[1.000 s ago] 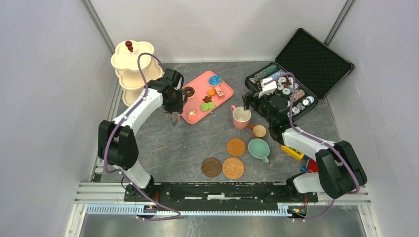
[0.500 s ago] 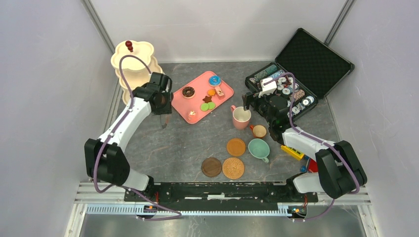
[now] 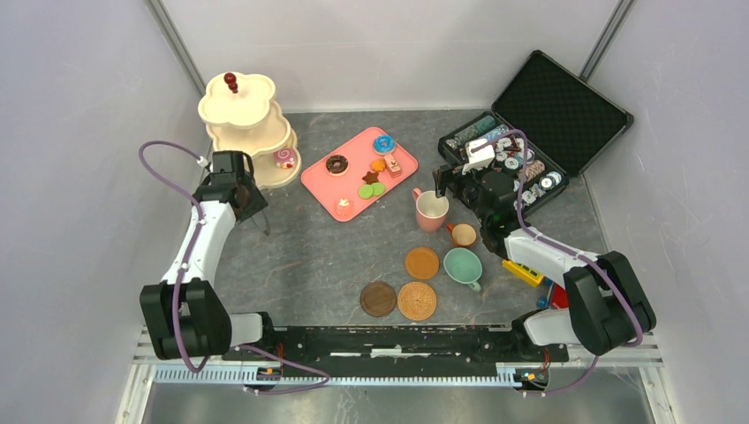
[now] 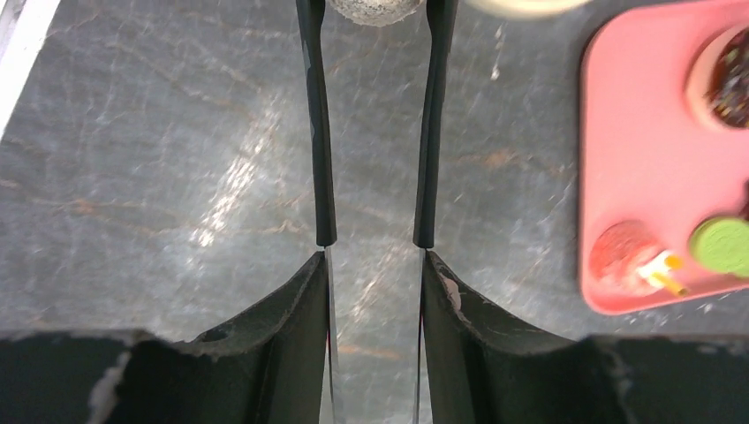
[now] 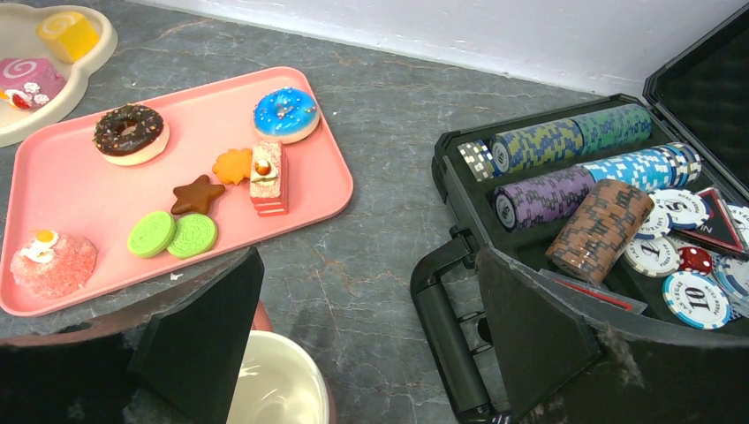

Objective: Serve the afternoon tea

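Note:
The cream three-tier stand [image 3: 238,102] is at the back left, a pink swirl pastry [image 3: 284,157] on its lowest tier. Several pastries lie on the pink tray [image 3: 320,184]. My left gripper [image 3: 247,201] is left of the tray, low over the table, shut on thin black-tipped tongs [image 4: 318,159]; their tips run off the top of the left wrist view. My right gripper [image 5: 371,291] hangs open just behind the pink cup [image 3: 431,209], its left finger over the rim. The brown cup [image 3: 463,235], the teal cup [image 3: 462,265] and three brown coasters [image 3: 417,301] sit nearer the front.
An open black case of poker chips [image 3: 539,124] lies at the back right, its handle [image 5: 450,327] close to my right fingers. A yellow block [image 3: 523,272] sits by the right arm. Grey walls close in the left, back and right.
My left arm has swung left from above the tray's edge to beside the stand, carrying the tongs. The pink swirl pastry on the lowest tier has come into view. The right arm has not moved.

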### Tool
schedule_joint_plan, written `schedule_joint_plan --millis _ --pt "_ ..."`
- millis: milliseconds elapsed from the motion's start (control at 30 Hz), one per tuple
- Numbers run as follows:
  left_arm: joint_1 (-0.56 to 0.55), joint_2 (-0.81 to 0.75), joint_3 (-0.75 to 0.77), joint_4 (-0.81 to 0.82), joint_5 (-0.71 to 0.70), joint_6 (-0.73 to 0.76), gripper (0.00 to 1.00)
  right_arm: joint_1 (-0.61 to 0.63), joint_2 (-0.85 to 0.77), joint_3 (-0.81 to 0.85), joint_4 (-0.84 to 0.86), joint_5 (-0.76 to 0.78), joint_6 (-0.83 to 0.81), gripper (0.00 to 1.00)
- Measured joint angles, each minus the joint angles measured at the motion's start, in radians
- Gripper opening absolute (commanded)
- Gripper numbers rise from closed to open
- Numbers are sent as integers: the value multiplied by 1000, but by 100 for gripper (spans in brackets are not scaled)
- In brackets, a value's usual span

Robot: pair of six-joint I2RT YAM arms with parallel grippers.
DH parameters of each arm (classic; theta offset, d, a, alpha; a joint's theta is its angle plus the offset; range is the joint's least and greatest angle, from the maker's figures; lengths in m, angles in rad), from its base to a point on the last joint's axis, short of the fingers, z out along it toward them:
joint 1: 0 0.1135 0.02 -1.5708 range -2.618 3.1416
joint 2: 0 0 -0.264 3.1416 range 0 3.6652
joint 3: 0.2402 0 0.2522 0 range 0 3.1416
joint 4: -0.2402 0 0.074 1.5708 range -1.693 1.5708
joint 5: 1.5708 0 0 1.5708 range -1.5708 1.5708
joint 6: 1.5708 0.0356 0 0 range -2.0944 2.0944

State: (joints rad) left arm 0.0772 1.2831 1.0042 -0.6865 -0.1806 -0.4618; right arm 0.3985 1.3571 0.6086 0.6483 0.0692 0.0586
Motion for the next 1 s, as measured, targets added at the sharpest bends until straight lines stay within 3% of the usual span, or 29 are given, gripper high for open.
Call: schedule_joint_plan --millis 333,533,733,1000 --pt "82 142 -13 242 34 -121 16 0 0 0 0 3 -3 98" --pt "134 228 -10 345 92 -98 15 0 0 0 0 3 -2 98" --pt "233 345 33 401 241 -65 16 0 0 0 2 -1 1 98" --pt "244 399 89 417 299 -40 16 0 13 0 2 2 0 98"
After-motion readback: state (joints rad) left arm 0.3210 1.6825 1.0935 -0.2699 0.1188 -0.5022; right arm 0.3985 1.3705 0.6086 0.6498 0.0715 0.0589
